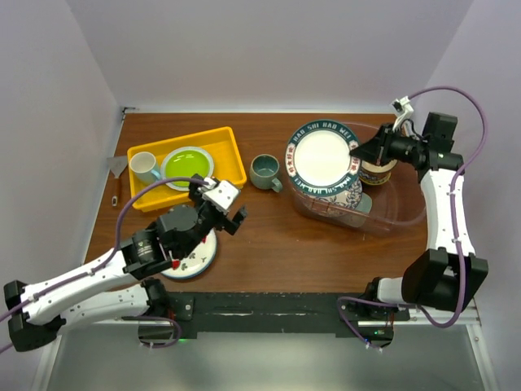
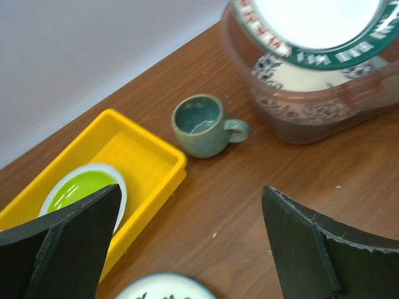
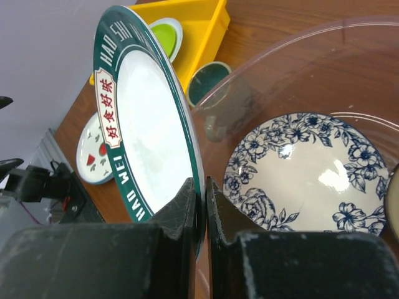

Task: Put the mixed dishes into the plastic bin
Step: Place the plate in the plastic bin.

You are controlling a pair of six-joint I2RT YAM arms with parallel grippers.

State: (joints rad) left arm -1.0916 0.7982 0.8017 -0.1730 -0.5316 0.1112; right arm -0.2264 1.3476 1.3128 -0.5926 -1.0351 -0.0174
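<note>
The right end effector (image 1: 359, 152) is clamped on the rim of a green-rimmed plate (image 1: 321, 157), holding it tilted over the bin (image 1: 400, 216), where a blue-patterned plate (image 3: 305, 168) lies flat on the bottom. The left end effector (image 1: 221, 202) hangs with its jaws spread wide and nothing between them, over the far edge of the white plate (image 1: 195, 259) on the tabletop (image 1: 277, 236). The mug (image 1: 265, 171) stands upright between the bin and the yellow tray (image 1: 220, 149), which holds a green bowl (image 1: 187, 165) and a pale cup (image 1: 144, 166).
</note>
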